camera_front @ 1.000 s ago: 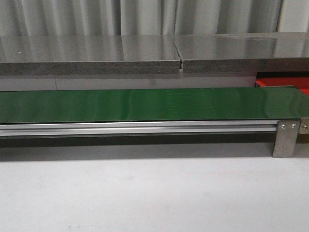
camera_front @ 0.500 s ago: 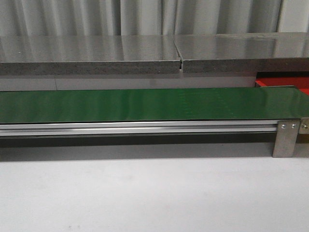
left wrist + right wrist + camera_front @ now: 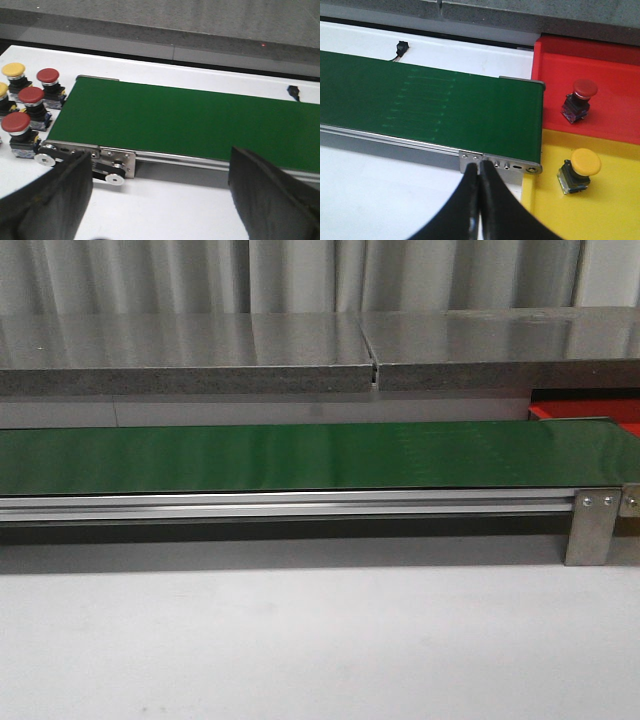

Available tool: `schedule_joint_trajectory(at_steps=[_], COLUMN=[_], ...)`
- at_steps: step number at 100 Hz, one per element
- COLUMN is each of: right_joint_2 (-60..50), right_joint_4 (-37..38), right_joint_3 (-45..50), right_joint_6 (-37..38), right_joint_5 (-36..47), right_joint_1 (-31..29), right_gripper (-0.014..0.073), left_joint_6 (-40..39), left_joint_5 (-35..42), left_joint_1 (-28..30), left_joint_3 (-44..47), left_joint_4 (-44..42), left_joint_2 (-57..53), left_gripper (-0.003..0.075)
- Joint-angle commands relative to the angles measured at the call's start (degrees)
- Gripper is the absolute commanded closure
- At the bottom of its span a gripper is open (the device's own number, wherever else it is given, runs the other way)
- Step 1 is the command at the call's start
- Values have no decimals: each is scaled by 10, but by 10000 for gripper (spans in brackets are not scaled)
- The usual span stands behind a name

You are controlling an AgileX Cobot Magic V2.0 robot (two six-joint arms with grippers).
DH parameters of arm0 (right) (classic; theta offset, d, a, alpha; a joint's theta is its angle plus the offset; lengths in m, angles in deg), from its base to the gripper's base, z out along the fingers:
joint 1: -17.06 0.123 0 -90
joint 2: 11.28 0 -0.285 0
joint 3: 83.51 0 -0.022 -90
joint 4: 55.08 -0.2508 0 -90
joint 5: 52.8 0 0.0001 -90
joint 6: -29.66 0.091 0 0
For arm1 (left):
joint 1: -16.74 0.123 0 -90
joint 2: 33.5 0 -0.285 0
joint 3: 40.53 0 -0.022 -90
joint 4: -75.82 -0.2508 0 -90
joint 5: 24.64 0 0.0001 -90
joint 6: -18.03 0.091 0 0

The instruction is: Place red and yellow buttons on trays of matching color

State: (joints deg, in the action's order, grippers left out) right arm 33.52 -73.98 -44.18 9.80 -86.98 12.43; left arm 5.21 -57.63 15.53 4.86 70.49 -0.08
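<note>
Your right claw (image 3: 480,172) was closed and empty above the green belt (image 3: 430,107); your left claw (image 3: 160,175) gaped wide. One red button (image 3: 580,100) sat in the red tray (image 3: 615,107), one yellow button (image 3: 580,171) in the yellow tray (image 3: 600,215). More buttons (image 3: 30,102) waited on the desk (image 3: 175,210).

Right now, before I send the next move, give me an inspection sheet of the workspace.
Surface: white table; green belt bare.
Job's things: red tray holds one red button; yellow tray holds one yellow button. Unsorted buttons stand beside the belt's other end: three red, two yellow in view.
Clutter: nothing seen.
Grippers: left gripper jaws open, empty; right gripper jaws shut, empty.
Cables: small black connector with a short lead beyond the belt.
Surroundings: grey ledge, corrugated wall behind.
</note>
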Motion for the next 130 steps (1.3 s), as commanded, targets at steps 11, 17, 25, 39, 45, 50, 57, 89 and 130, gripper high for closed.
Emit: schedule_joint_trajectory(at_steps=[11,17,25,39,45,50,57,89,130], right_joint_2=[-2,-2,-2,-2,-2,-2,-2,-2,-2], right_joint_4=[-7,-7,-7,-7,-7,-7,-7,-7,-7], right_joint_3=[-15,-15,-15,-15,-15,-15,-15,-15,-15], right_joint_6=[-6,-6,-6,-6,-6,-6,-6,-6,-6], right_joint_5=[35,35,35,36,36,36,36,36,36], right_joint_1=[1,1,1,1,1,1,1,1,1], right_gripper=[662,662,662,662,662,662,662,662,662], left_joint_6=[-107,-111,-111,-140,-140,-140,-140,-140,-140], left_joint_5=[41,38,27,-6,-11,-12,-12,-1,48], left_joint_1=[-4,-4,-4,26,51,74,106,223,246], left_joint_3=[-96,-127,-164,-240,-268,-285,-307,-341,-354], left_joint_4=[-92,-94,-99,-115,-110,-101,-93,-66,-55], left_joint_2=[139,191,255,369,408,438,476,613,712], left_gripper=[187,187,187,187,187,187,187,187,187])
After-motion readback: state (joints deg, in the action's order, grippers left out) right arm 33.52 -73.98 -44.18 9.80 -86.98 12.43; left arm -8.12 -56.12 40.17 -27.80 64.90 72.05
